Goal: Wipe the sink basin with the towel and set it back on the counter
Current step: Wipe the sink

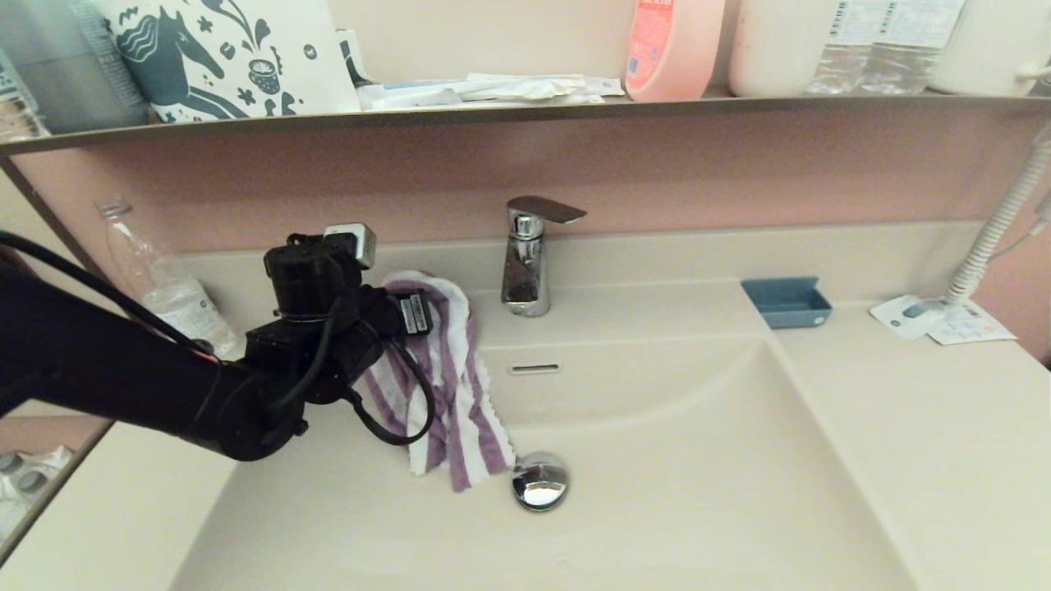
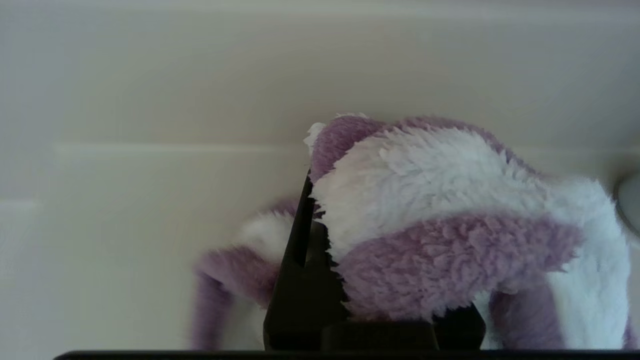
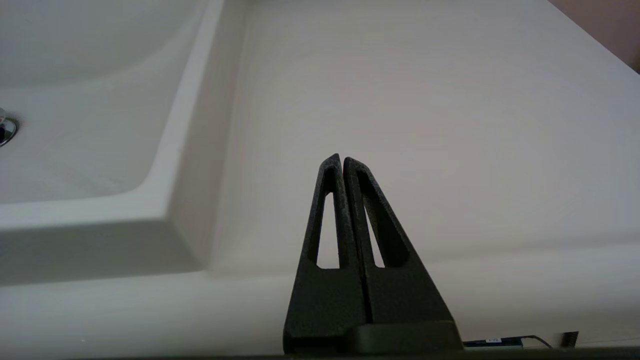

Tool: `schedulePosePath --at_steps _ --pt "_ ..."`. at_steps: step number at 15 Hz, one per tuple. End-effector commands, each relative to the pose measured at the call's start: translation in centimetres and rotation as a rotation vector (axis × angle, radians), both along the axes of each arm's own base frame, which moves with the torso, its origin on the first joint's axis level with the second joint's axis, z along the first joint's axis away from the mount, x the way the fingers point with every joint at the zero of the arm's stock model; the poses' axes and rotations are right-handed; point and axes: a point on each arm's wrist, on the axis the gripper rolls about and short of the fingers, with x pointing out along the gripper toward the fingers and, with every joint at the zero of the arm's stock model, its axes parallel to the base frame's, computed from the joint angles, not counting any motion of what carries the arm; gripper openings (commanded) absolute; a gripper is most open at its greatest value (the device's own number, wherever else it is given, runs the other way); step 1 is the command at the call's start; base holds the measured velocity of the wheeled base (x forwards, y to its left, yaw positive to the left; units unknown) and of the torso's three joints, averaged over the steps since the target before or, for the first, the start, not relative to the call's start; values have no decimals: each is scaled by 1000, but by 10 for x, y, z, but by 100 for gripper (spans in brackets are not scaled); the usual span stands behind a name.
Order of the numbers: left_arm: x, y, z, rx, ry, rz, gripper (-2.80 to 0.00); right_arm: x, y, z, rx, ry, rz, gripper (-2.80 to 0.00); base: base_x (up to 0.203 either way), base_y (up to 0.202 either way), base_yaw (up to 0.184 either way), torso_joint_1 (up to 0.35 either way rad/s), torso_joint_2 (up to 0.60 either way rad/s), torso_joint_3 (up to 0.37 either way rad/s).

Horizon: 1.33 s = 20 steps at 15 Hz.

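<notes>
The left hand (image 2: pixel 350 280) is clamped on the towel (image 1: pixel 447 377), holding it bunched at the sink basin's (image 1: pixel 698 460) ten o'clock corner, its tail draping toward the drain plug (image 1: pixel 539 480); wiping seems underway, and the next move calls for dragging the fluffy purple-and-white cloth across the basin floor; the right hand (image 3: pixel 342 162), fingers together, idles over the table (image 3: pixel 450 125) at three o'clock.

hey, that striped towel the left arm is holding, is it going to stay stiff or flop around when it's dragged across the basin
Probably floppy: the towel hangs limp from the left gripper with its tail draped into the basin. Its fluffy pile suggests it is light and likely to drag rather than slide.
</notes>
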Motion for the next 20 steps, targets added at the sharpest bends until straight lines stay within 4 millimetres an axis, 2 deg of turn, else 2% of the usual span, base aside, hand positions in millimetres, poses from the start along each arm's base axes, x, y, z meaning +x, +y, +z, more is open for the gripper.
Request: schedulePosePath --at_steps 1,3,7,11,17,20 --pt "5 -5 -36 23 55 4 -280 0 0 0 1 1 0 -280 0 0 0 0 0 0" --pt "8 -10 -50 19 37 -1 -280 0 0 0 0 1 0 -280 0 0 0 0 0 0" --pt "2 -39 -63 11 20 -25 -280 0 0 0 0 1 0 -280 0 0 0 0 0 0" --pt "-5 -71 -61 5 -2 -58 -280 0 0 0 0 1 0 -280 0 0 0 0 0 0" --pt "5 -85 -62 -3 -23 -63 -280 0 0 0 1 1 0 -280 0 0 0 0 0 0" --pt "9 -89 -55 -12 -40 -61 -280 0 0 0 0 1 1 -280 0 0 0 0 0 0"
